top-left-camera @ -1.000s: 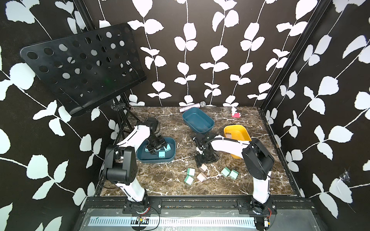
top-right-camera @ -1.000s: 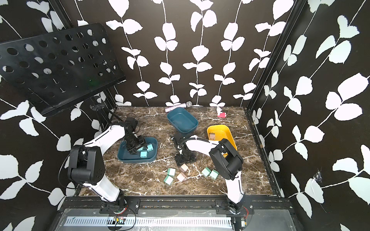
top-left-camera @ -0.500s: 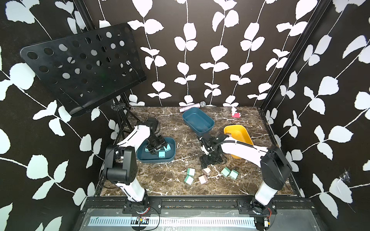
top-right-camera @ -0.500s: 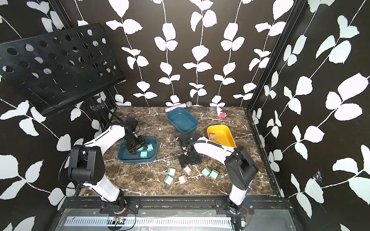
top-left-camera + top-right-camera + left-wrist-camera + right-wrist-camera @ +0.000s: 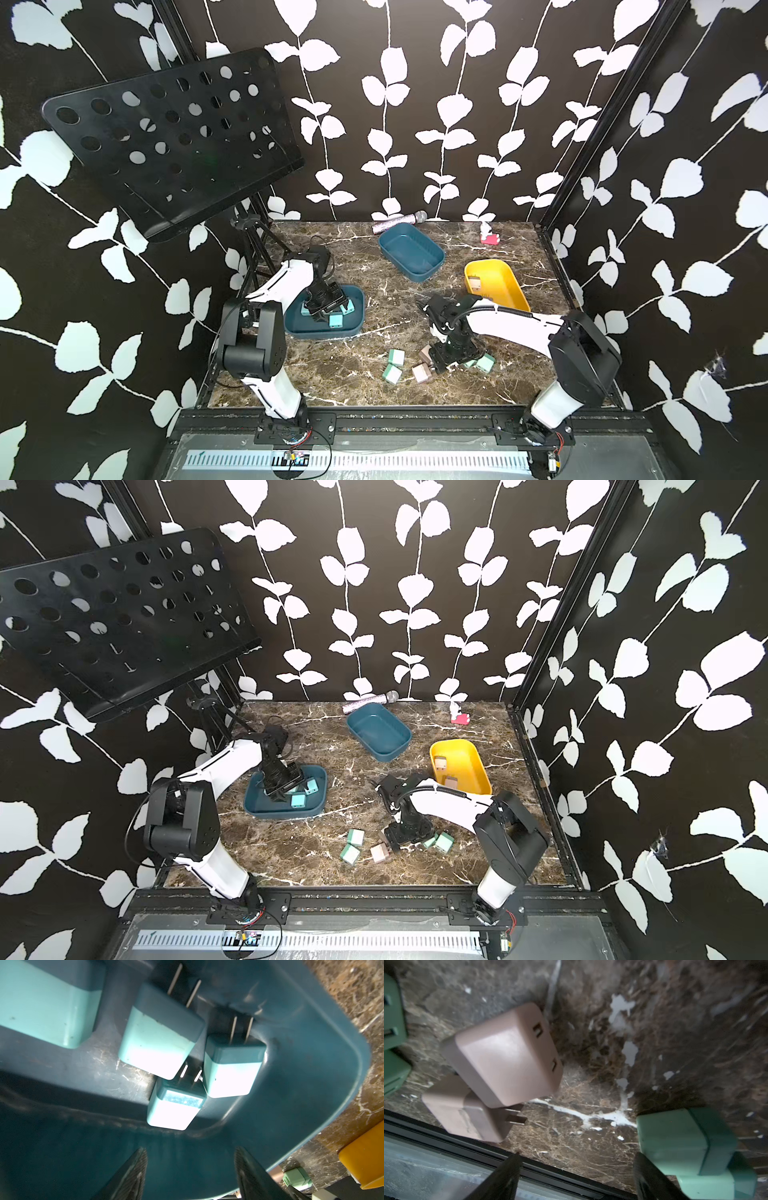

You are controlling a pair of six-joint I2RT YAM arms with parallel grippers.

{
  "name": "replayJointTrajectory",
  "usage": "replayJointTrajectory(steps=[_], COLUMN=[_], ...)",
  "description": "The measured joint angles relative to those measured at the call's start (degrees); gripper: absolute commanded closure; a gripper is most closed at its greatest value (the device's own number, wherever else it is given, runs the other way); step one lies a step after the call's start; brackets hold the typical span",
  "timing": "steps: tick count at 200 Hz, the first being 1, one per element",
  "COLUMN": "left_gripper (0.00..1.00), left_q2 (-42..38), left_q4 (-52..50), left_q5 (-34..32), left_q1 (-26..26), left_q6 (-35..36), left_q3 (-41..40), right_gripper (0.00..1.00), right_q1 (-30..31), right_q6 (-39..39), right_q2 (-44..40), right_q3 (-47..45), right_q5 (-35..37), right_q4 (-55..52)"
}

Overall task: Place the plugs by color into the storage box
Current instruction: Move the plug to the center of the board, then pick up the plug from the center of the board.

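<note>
Right end effector (image 5: 577,1155) released, empty, between pinkish beige plugs (image 5: 502,1053) and mint green plugs (image 5: 675,1140); left end effector (image 5: 190,1149) released over teal storage box (image 5: 311,1084); only its wrist view shows all four light blue plugs (image 5: 160,1043).

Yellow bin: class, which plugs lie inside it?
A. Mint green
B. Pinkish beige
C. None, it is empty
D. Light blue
B: in a top view, two beige plugs lie inside the yellow bin, with no blue or green ones among them.
</note>
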Motion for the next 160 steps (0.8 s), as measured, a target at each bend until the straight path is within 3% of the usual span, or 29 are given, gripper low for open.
replayJointTrajectory(steps=[81, 131, 160], left_gripper=[0.31, 0.31, 0.31], left_q2=[0.00, 0.00, 0.00], left_q4=[-0.02, -0.02, 0.02], left_q5=[0.00, -0.02, -0.02], left_q1=[0.00, 0.00, -0.02], left_q6=[0.22, 0.39, 0.39], left_q3=[0.00, 0.00, 0.00], right_gripper=[0.14, 0.14, 0.14], right_q1=[-2.32, -12.61, -12.57], right_q6=[-0.11, 1.95, 2.64], right_q2=[18.91, 18.75, 16.31], right_q3=[20.72, 23.63, 23.06], right_q5=[6.40, 7.17, 5.84], right_q4=[3.78, 5.33, 5.62])
